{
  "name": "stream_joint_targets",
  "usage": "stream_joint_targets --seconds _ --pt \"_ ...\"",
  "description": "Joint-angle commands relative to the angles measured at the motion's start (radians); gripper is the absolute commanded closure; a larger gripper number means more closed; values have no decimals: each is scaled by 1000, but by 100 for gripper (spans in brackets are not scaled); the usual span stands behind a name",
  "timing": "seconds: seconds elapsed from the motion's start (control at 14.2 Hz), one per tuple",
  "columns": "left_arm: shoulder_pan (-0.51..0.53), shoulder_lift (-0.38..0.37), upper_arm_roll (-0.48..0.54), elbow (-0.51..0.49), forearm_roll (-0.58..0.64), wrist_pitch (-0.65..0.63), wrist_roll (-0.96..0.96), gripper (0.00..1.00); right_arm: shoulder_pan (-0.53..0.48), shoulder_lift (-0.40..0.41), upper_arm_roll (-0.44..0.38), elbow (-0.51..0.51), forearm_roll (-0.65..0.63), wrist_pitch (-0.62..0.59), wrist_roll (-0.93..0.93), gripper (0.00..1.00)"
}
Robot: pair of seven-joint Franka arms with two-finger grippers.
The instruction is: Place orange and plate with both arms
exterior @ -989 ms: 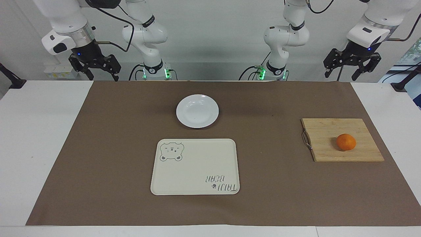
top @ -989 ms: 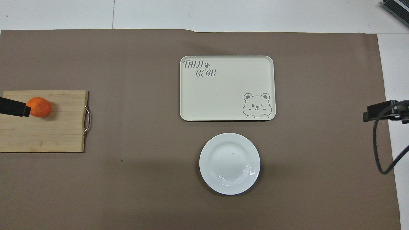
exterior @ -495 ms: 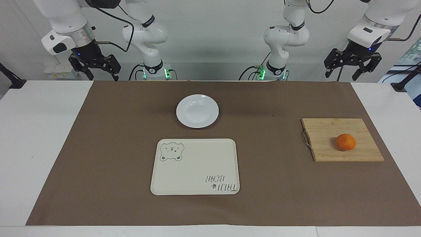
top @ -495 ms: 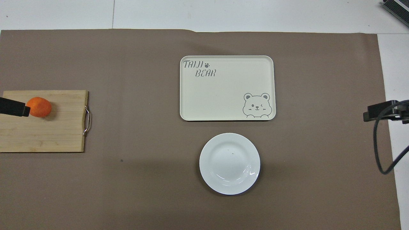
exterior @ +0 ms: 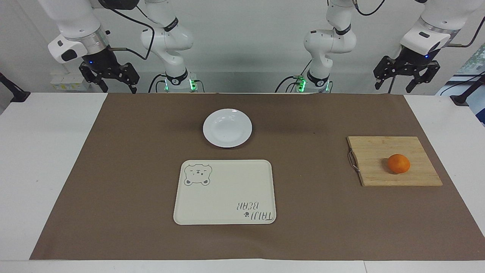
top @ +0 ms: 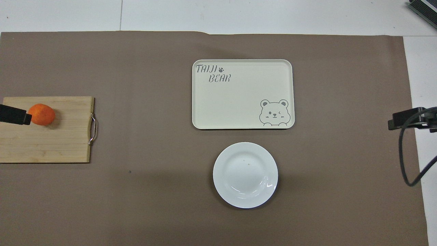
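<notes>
The orange (exterior: 398, 163) lies on a wooden cutting board (exterior: 394, 161) toward the left arm's end of the table; it also shows in the overhead view (top: 42, 114). The white plate (exterior: 227, 127) sits empty mid-table, nearer to the robots than the cream bear tray (exterior: 224, 192); it also shows in the overhead view (top: 245, 175). My left gripper (exterior: 394, 85) hangs open and empty, high over the left side of the table. In the overhead view its tip (top: 15, 115) overlaps the orange. My right gripper (exterior: 118, 88) hangs open and empty, high over the middle of the mat's right edge.
A brown mat (exterior: 125, 170) covers most of the white table. The board has a metal handle (exterior: 352, 161) on its side toward the tray. The bear tray (top: 242, 94) is empty. A black cable (top: 406, 160) hangs by the right gripper (top: 404, 119).
Nothing: in the overhead view the left gripper's tip still overlaps the orange. The orange, plate and right arm have not moved.
</notes>
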Motion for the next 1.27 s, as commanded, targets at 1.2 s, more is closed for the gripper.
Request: stream_joint_targets --seconds 1.2 --pt "42 18 -3 -47 -10 156 20 0 -4 -12 -1 -13 20 -5 -10 0"
